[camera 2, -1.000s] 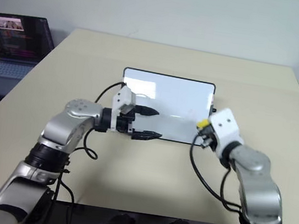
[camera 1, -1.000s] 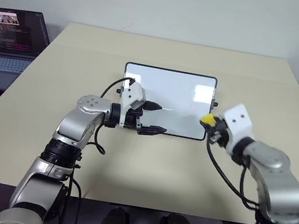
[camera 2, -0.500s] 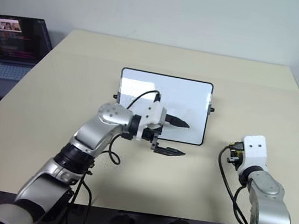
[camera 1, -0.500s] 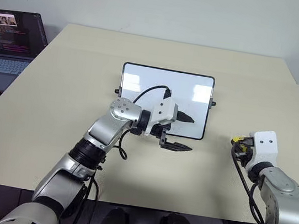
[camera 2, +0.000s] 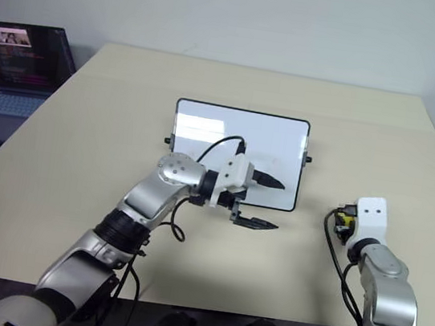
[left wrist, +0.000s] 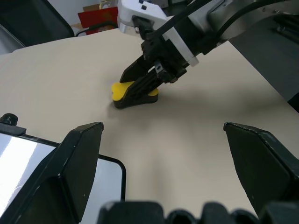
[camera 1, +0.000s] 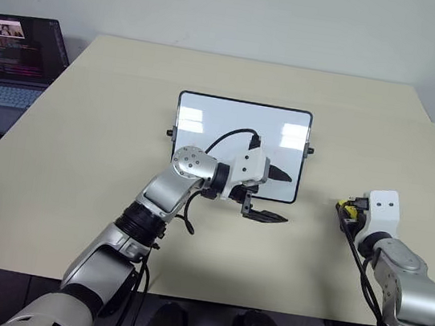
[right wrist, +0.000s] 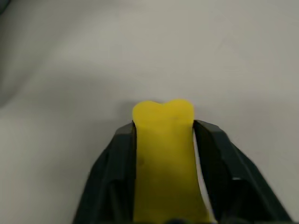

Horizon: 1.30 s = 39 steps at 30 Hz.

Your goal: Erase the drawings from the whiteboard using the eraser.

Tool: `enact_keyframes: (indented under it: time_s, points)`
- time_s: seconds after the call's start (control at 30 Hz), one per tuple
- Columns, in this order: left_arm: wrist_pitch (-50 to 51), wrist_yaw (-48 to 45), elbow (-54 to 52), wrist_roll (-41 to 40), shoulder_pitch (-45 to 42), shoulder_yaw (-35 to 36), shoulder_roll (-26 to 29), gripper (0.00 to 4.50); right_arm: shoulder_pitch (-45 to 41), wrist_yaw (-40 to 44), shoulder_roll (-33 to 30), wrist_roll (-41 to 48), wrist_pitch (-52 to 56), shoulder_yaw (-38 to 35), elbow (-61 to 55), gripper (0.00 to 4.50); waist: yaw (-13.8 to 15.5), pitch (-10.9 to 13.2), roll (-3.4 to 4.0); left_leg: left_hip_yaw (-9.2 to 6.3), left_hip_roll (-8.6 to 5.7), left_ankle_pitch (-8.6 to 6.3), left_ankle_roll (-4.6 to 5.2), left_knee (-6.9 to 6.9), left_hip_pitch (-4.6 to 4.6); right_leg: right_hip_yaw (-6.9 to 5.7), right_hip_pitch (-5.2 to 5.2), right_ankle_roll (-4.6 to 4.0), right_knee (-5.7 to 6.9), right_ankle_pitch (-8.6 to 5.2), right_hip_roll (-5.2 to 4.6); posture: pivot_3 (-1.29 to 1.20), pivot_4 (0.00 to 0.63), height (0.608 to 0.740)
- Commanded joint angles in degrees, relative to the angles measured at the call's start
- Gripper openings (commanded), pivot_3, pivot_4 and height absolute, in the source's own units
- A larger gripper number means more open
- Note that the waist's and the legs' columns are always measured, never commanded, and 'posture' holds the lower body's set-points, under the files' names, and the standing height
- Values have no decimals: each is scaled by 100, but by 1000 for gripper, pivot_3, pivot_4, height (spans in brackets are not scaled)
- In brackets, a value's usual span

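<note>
From the head camera, the whiteboard (camera 1: 208,117) stands in the middle of the table (camera 1: 72,159), with a laptop (camera 1: 18,54) off at the far left. The board's bare surface looks clean. I can make out no red drawings on it, though the left arm covers its lower right part.

A second ago the right tool (camera 1: 346,210) carried the eraser (camera 1: 349,207) at the board's right edge. Now it has swung out and down, and the eraser sits low over the table, well apart from the board on its right.

The left tool (camera 1: 280,196) was at the board's left side a second ago. It has since crossed over, and it hovers by the lower right corner with its jaws wide apart and nothing in them.

The left wrist camera looks past those spread jaws at the right tool. There the yellow block rests dark side down on the table, set between that tool's jaws.

The right wrist camera shows the eraser lying lengthwise between the jaws over bare table. I cannot tell whether they clamp it or have just slackened.

To my eye the wiping is done and the eraser is being set down. If so, little remains but to release it and draw back.
</note>
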Motion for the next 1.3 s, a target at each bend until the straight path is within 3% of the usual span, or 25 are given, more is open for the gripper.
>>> enact_keyframes:
  time_s: [0.03, 0.13, 0.33, 0.43, 0.57, 0.7, 0.87, 0.97, 1.07, 1.3]
  points:
    - [-25, 38, -74, -33, -53, 100, -2, 4500, -145, -76, -47, 129, -202, -180, 41, 3383, 3, 0, 0, 0, 0, 0, 0, 0, 0, 0, 0, 0, 0, 0, 0, 0, 150, 740]
    - [3, 58, -97, -40, -22, 118, 17, 4500, -207, -122, -22, 234, -283, -265, 159, 4470, 3, 0, 1, 1, 2, 0, 0, 0, -1, 2, 0, 0, -1, 0, 0, 0, 150, 740]
    - [78, 283, -117, -117, 58, 319, 38, 4500, -194, -240, -61, 394, -558, -406, -231, 4490, 4, 1, 4, 1, 4, 0, 0, 0, 0, 2, 0, -1, 0, 0, 0, 0, 150, 740]
    - [418, 516, -231, -357, 229, 751, 168, 4500, 67, -98, -61, 726, -267, -471, -1242, 4490, -1, 2, 12, -1, 7, 0, 0, 0, 0, 1, -1, -1, 1, 0, 0, 0, 150, 740]
    - [997, 978, -766, -695, 681, 1397, 471, 4500, 578, -286, 121, 819, -319, -439, -2374, 4490, -52, 2, 12, -10, 16, -1, 1, -3, -1, -3, -1, -1, 1, -1, 6, 0, 150, 740]
    - [1756, 1684, -1865, -1226, 1596, 2013, 472, 4500, 1588, -590, 753, 595, -1423, -114, -2863, 4490, -63, 1, 14, -14, 31, 0, -2, -3, -1, -5, 0, 0, 2, -1, -3, 0, 150, 740]
    - [1920, 3049, -2703, -1306, 2741, 2734, 56, 4500, 2974, -712, 1464, 238, -3329, 375, -2438, 4490, -64, -5, 16, -7, 17, -6, -13, 2, 5, -3, 6, 23, 8, -14, -59, 0, 150, 740]
    - [1120, 4217, -2980, -726, 3673, 3363, -314, 4500, 3596, -527, 1609, 210, -4504, 477, -1623, 4490, -70, -8, 16, 0, 10, -5, -15, 5, 17, 1, 21, 54, 1, -17, -71, 0, 150, 740]
    - [614, 4753, -3063, -253, 4239, 3489, -374, 4500, 3680, -253, 1535, 573, -4846, 329, -1210, 4490, -74, 0, 18, -3, 15, -8, -13, -10, 88, -4, 99, 53, -39, -21, -71, 0, 150, 740]
    - [674, 5610, -3119, -61, 4758, 3661, -620, 4500, 3083, -75, 1080, 1099, -4919, -178, -804, 4490, 16, 0, 16, 1, 9, -8, -14, 0, 99, -1, 113, 59, -42, -16, -75, 0, 150, 740]
